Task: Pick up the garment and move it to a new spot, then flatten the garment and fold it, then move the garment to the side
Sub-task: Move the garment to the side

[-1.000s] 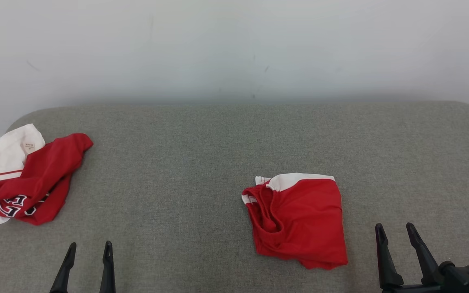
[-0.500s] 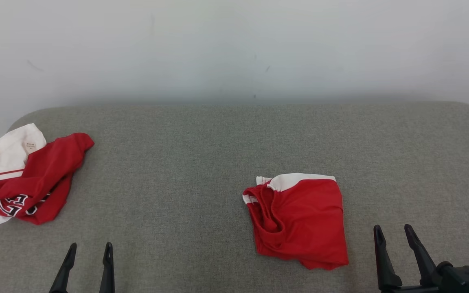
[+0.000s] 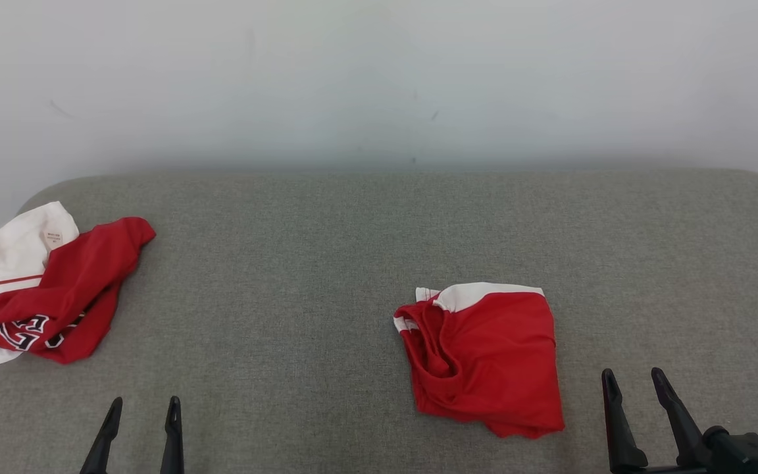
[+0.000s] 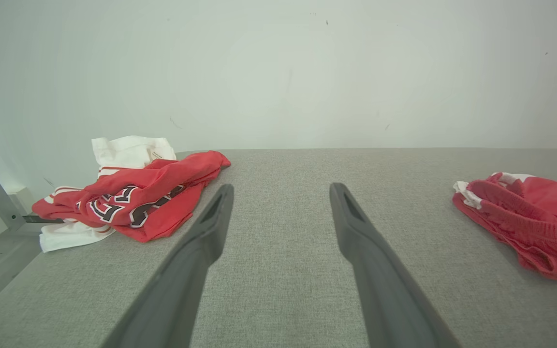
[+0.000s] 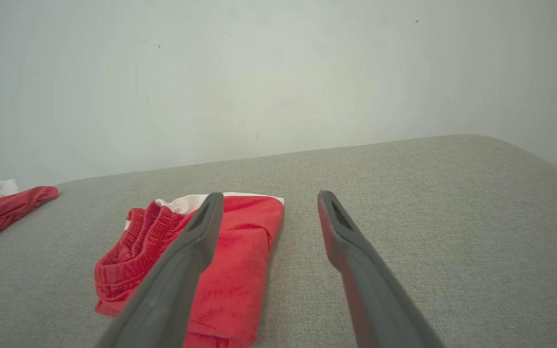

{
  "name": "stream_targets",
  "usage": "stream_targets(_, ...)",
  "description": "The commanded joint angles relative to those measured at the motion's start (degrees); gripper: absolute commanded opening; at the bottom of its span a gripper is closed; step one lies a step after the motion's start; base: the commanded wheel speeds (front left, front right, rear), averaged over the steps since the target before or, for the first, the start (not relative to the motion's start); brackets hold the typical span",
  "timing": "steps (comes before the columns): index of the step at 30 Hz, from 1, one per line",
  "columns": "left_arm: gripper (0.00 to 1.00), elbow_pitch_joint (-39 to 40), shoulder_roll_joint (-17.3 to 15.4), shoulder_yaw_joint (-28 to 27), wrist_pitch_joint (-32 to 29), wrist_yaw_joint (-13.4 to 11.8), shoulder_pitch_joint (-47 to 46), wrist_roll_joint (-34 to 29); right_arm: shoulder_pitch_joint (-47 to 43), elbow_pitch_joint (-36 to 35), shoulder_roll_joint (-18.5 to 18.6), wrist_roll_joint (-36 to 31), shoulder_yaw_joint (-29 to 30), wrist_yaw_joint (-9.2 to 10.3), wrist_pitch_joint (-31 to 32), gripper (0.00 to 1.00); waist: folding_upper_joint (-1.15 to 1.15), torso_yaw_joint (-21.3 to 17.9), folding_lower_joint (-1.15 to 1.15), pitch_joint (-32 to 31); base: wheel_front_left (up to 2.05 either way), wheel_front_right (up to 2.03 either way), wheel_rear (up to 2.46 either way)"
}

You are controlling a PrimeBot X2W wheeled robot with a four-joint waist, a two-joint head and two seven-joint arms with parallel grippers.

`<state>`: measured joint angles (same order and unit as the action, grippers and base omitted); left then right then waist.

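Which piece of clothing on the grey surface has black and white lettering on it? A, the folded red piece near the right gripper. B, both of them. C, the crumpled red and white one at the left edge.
C: the crumpled red and white garment shows black and white letters on its lower part, while the folded red piece beside the right gripper is plain red with white trim.

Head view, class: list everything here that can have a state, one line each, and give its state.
Red shorts: folded, lying flat on the grey surface, nothing touching them.
Red and white jersey: crumpled in a heap at the surface's left edge, unfolded.
Left gripper: open, empty, near the front edge.
Right gripper: open, empty, beside the shorts without touching them.
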<state>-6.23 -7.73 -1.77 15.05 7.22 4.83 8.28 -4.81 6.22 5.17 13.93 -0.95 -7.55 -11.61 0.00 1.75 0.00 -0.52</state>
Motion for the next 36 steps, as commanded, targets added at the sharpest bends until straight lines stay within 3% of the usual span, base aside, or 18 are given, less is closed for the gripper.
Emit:
stream_targets(1, 1.00, -0.18, -0.16, 0.00, 0.19, -0.13, 0.65, 0.19, -0.53, 0.03, -0.18, -0.31, 0.00, 0.10, 0.07, 1.00, 0.00, 0.05, 0.00, -0.01, 0.00, 0.00, 0.00)
stream_targets(14, 1.00, -0.24, -0.61, 0.38, -0.01, -0.65, 0.22, 0.86, -0.09, 0.54, -0.01, 0.03, 0.20, 0.10, 0.46, 1.00, 0.00, 0.34, 0.00, 0.03, 0.00, 0.00, 0.00)
stream_targets(21, 1.00, 0.15, -0.63, 0.63, -0.02, -1.07, -0.31, 1.45, 5.67, 2.94, 1.27, -0.42, -0.49, 0.10, 4.42, 1.00, 0.00, 0.63, 0.00, 1.00, 0.00, 0.00, 0.00)
stream_targets(36, 1.00, -0.52, 0.65, 2.72, 0.13, -0.98, -4.70, 1.68, 22.53, 22.91, 3.74, -0.28, -2.96, 0.10, 13.70, 1.00, 0.00, 4.07, 0.00, 6.67, 0.00, 0.00, 0.00)
